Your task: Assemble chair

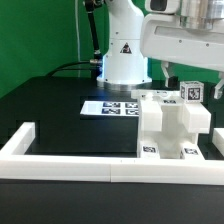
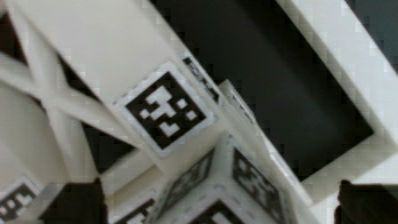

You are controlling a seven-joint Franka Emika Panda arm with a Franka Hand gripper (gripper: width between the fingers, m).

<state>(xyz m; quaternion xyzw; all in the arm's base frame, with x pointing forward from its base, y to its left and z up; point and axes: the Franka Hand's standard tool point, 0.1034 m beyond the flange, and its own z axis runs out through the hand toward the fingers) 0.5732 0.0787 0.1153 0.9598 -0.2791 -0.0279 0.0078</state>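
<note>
The chair (image 1: 172, 125) is a cluster of chunky white block pieces with small square tags, at the exterior view's right, just behind the front rail. A tagged white piece (image 1: 191, 91) sticks up at its top. My gripper (image 1: 187, 78) hangs right over that piece with its fingers spread wide, one dark finger (image 1: 165, 72) showing beside it. The blurred wrist view shows tagged white chair pieces (image 2: 169, 105) very close. A ridged tagged piece (image 2: 222, 195) lies between my dark fingertips (image 2: 71, 205), and I cannot see them pressing on it.
The marker board (image 1: 108, 106) lies flat in front of the robot base (image 1: 122, 55). A long low white border rail (image 1: 70, 166) runs along the front, with a side arm (image 1: 22, 137) at the exterior view's left. The tabletop (image 1: 60, 115) is black.
</note>
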